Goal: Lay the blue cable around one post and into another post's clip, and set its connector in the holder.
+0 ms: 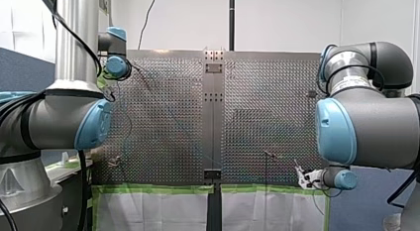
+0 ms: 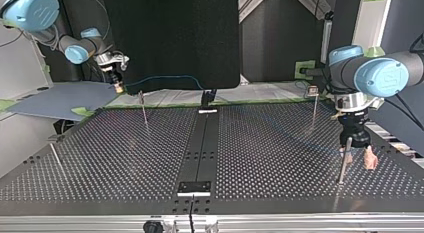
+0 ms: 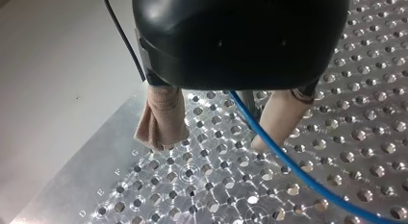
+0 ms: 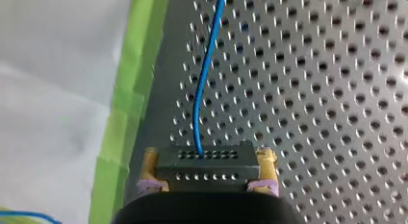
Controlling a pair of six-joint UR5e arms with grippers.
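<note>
My right gripper (image 4: 207,170) is shut on the black connector (image 4: 206,159), held between its yellow pads. The blue cable (image 4: 206,75) runs from the connector out ahead over the perforated plate. In the top view this gripper (image 2: 118,87) hangs over the far left edge of the table. My left gripper (image 3: 214,140) is open, its beige pads apart, and the blue cable (image 3: 288,166) passes slack between them without being gripped. In the top view it (image 2: 359,160) stands low at the right, beside a thin post (image 2: 342,165).
More thin posts stand on the table (image 2: 260,158): one far left (image 2: 144,109), one near left (image 2: 55,157), and one far right with a clip on top (image 2: 313,93). Small black blocks (image 2: 195,187) sit on the central rail. Green tape (image 4: 130,89) marks the table's edge.
</note>
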